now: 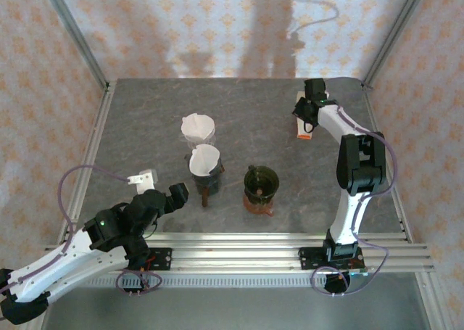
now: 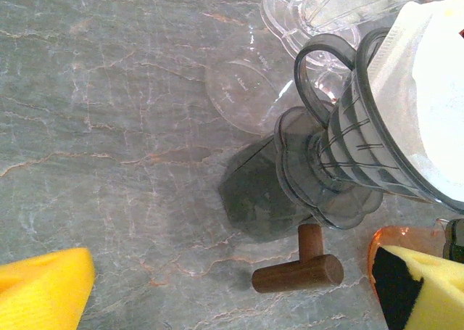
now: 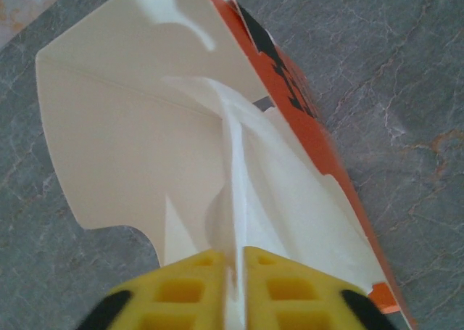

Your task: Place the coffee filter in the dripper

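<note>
right fingers: pinched shut on coffee filter in its box, far desk | left fingers: wide open, empty | step: lift straight, slowly, one sheet only, toward empty dripper

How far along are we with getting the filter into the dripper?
Done: clear dripper and grey dripper hold white paper. In hand: right hand pinches a filter at the box. Left: lift it, carry it to the green dripper, seemingly empty, and seat it.
</note>
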